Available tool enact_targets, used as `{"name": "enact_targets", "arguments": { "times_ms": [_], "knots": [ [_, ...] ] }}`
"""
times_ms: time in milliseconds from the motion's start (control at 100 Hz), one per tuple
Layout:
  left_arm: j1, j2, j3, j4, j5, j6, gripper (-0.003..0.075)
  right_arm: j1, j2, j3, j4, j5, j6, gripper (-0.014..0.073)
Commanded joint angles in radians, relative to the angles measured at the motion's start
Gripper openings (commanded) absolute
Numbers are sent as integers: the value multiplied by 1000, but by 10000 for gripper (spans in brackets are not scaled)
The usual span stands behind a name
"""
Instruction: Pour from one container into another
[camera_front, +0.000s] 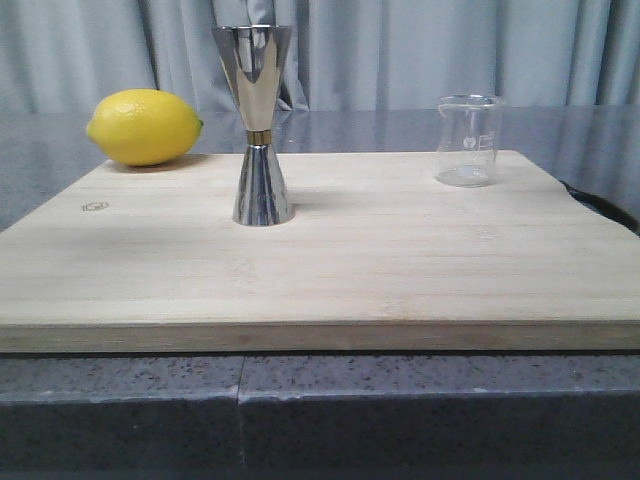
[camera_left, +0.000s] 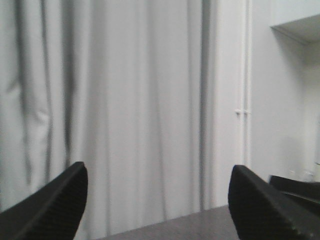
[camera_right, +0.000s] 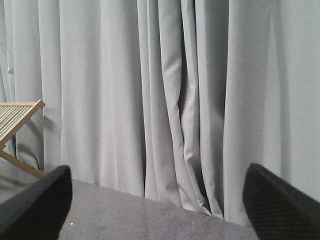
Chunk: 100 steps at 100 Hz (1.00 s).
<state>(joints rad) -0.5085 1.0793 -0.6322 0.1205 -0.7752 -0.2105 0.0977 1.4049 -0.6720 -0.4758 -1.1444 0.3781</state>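
A small clear glass beaker (camera_front: 468, 140) with a pouring lip and faint white marks stands upright at the back right of the wooden board (camera_front: 330, 270). The tall polished steel jigger (camera_front: 258, 125), with a thin gold band at its waist, stands upright left of the board's centre. Neither gripper shows in the front view. My left gripper (camera_left: 158, 172) is open, with only curtain and grey counter between its black fingers (camera_left: 55, 205). My right gripper (camera_right: 157, 172) is open too, facing curtain and counter, nothing between its fingers (camera_right: 280, 205).
A yellow lemon (camera_front: 145, 127) lies at the board's back left corner. The board rests on a grey speckled counter (camera_front: 300, 400) before grey curtains (camera_front: 400, 50). A dark object (camera_front: 605, 207) pokes out at the board's right edge. A slatted wooden piece (camera_right: 15, 122) shows in the right wrist view.
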Motion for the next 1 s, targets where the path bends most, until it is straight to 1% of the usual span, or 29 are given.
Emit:
{"name": "enact_targets", "arguments": {
  "times_ms": [0, 60, 90, 180, 260, 340, 440, 530, 600, 690, 810, 920, 990],
  "knots": [
    [66, -98, -94, -76, 133, 16, 540, -5, -71, -63, 31, -11, -3, 629],
    [132, -141, -149, -78, 284, 18, 538, -5, -106, -101, 31, 107, -3, 629],
    [163, -158, -186, -78, 382, 28, 537, -5, -125, -119, 31, 166, -3, 629],
    [264, -193, -281, -77, 617, 89, 537, -5, -189, -185, 31, 359, -3, 629],
    [345, -206, -367, -60, 775, 101, 537, -5, -245, -246, 31, 524, -3, 629],
    [419, -209, -441, -32, 935, 101, 537, -5, -306, -316, 21, 728, -3, 629],
    [479, -209, -536, -32, 1189, 101, 537, -4, -380, -386, 16, 954, -3, 629],
    [502, -209, -592, -32, 1388, 103, 537, -1, -449, -443, 14, 1173, -3, 629],
    [504, -212, -614, -32, 1482, 103, 537, 3, -500, -476, 14, 1332, -3, 628],
    [504, -223, -617, -36, 1553, 103, 537, 25, -555, -497, 14, 1511, -5, 626],
    [504, -255, -618, -41, 1653, 103, 537, 74, -634, -499, 20, 1707, -25, 626],
    [504, -296, -613, -56, 1699, 103, 537, 116, -682, -499, 50, 1861, -67, 626],
    [504, -339, -593, -73, 1684, 103, 537, 134, -703, -495, 91, 1922, -118, 626]
  ]
}}
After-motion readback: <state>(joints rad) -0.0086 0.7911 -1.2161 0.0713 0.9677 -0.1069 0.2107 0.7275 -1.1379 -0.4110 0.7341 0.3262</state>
